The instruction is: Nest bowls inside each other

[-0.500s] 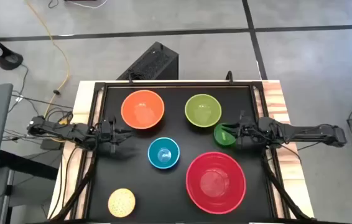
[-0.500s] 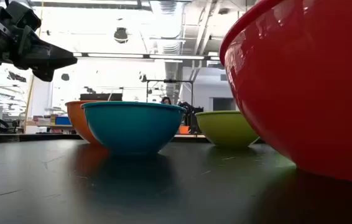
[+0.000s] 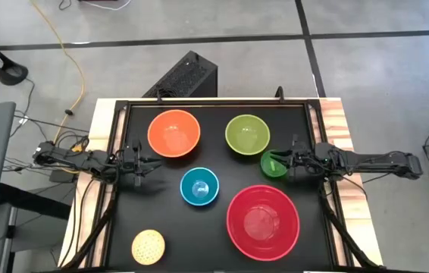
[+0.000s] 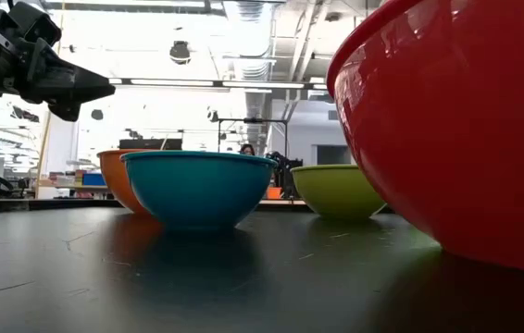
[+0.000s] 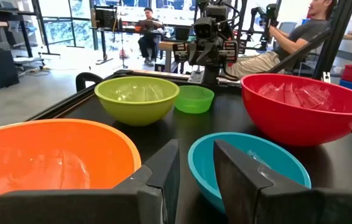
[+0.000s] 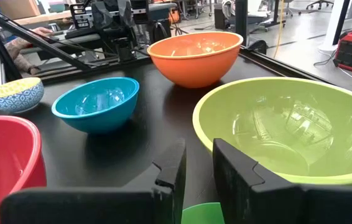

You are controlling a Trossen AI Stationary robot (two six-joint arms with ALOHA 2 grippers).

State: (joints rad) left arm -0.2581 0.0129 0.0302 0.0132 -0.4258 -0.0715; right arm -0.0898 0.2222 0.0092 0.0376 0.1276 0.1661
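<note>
Nothing nested yet; all six bowls sit apart on the black table [image 3: 123,227].

Left gripper [image 3: 148,164] hovers at the left edge beside the orange bowl [image 3: 173,133], fingers a narrow gap apart, holding nothing. Speckled yellow bowl [image 3: 148,246] sits at the near left corner. Blue bowl [image 3: 199,186] is mid-table, lime green bowl [image 3: 247,135] behind it, red bowl [image 3: 263,220] in front.

Right gripper [image 3: 278,164] hovers over the rim of the small dark green bowl [image 3: 270,165] (just beside the lime green one). Judged: first pickup not yet started, every nesting left.

Open tabletop [image 3: 135,216] is lying between the blue bowl [image 3: 199,186] and yellow bowl [image 3: 148,246]; the red bowl [image 3: 263,221] and lime bowl [image 3: 246,135] are crowding the right side.
</note>
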